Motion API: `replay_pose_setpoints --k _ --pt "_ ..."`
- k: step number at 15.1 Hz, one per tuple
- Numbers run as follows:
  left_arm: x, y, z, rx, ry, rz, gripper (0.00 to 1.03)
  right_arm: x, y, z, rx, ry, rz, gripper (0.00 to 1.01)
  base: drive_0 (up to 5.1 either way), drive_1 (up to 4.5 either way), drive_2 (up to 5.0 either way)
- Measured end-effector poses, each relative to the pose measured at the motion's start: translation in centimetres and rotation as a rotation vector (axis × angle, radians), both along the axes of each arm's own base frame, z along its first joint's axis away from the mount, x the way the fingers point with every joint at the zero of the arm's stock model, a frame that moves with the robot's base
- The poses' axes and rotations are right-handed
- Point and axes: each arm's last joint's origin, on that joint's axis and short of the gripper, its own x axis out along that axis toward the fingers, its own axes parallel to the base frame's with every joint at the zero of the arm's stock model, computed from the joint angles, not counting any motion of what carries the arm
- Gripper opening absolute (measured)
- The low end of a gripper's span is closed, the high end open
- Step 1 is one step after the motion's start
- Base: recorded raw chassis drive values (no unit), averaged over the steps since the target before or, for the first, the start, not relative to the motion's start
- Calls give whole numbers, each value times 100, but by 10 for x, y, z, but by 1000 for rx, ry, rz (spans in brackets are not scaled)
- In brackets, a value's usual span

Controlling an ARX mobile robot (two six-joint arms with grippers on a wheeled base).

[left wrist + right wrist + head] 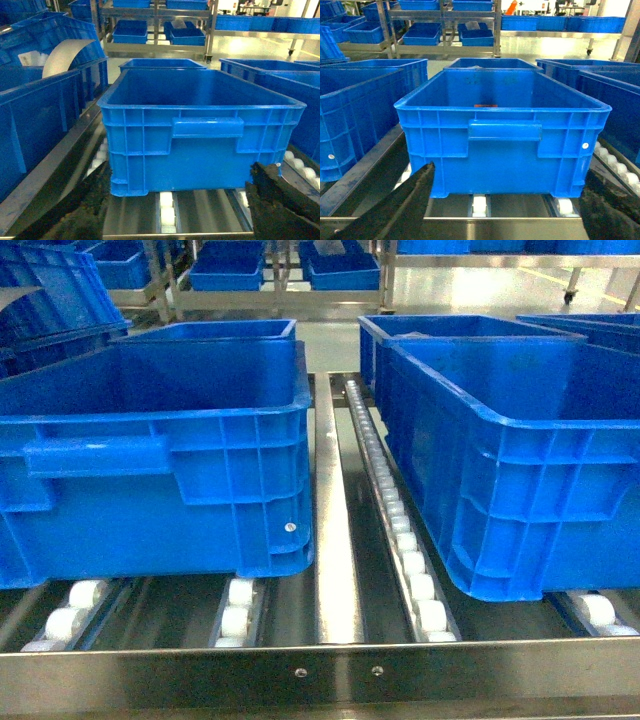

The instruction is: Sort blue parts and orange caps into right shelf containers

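Blue crates sit left and right on the shelf's rollers, open tops ready for sorting; both claws are open, no blue parts visible.

The left gripper shows only dark, blurred, rough-edged black fingers. The right gripper appears likewise as black, soft-edged finger shapes at either side.

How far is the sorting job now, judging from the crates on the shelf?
Some sorting looks done: an orange cap shows in the right crate on the shelf. Nothing is visibly in hand; each tool shows only as dark edges in the wrist views. The sorting has begun.
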Motion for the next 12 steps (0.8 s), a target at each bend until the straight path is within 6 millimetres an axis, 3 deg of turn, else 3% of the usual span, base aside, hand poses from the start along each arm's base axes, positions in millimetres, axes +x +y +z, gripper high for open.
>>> replay_pose_setpoints --k 1,2,12 --pt "0 0 0 0 0 0 97 0 0 0 0 0 0 100 0 0 0" --pt "0 0 0 2 0 0 100 0 0 0 0 0 0 99 0 0 0" --pt "0 0 0 3 -1 0 98 0 0 0 0 0 0 98 0 0 0"
